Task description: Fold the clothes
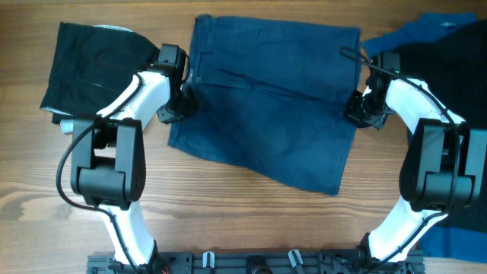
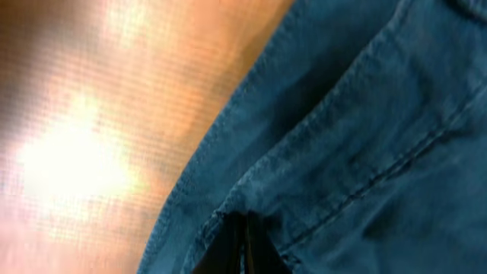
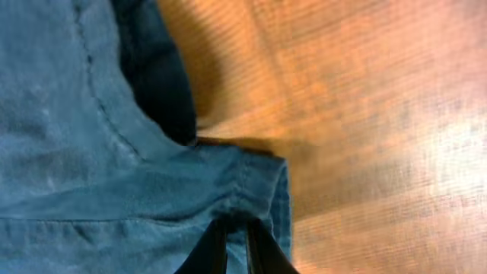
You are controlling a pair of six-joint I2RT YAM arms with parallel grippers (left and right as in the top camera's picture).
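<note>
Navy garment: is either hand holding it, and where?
Both hold the navy garment: left hand pinches its left edge, right hand its right edge.

A spread garment lies mid-table. A folded garment lies to its left, other clothes to its right. The left gripper meets its left edge, the right gripper its right edge.

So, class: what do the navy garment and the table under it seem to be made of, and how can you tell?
Navy garment: woven cotton, perhaps light denim or twill, matte; close views show fine weave, stitched seams, soft creases. Table: wood or wood-look laminate, smooth, slightly glossy; grain lines and glare patches show.
</note>
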